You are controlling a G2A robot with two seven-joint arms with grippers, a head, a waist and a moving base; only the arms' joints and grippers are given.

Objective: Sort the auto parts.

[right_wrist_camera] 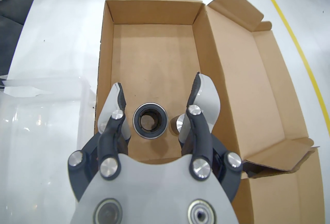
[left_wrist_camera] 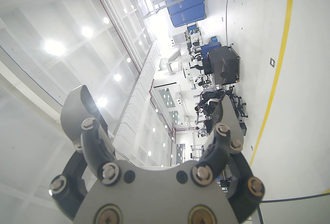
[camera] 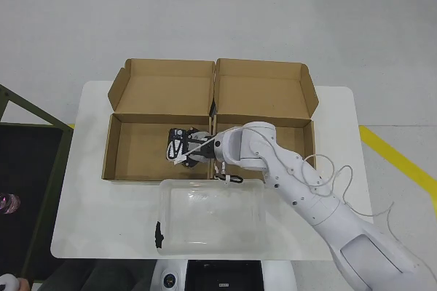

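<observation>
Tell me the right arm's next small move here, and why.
Probably move the right gripper away from above the cardboard box. Its fingers stand open, apart from the bearing ring, which lies flat on the box floor and looks placed. A small metal cylinder sits well below the fingers, so a sideways move should clear it.

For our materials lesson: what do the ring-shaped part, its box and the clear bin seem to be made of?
The ring-shaped part looks like steel: bright outer rim, dark bore, perhaps rubber. The box is matt brown cardboard with folded flaps. The bin is clear glossy plastic; the table shows through.
</observation>
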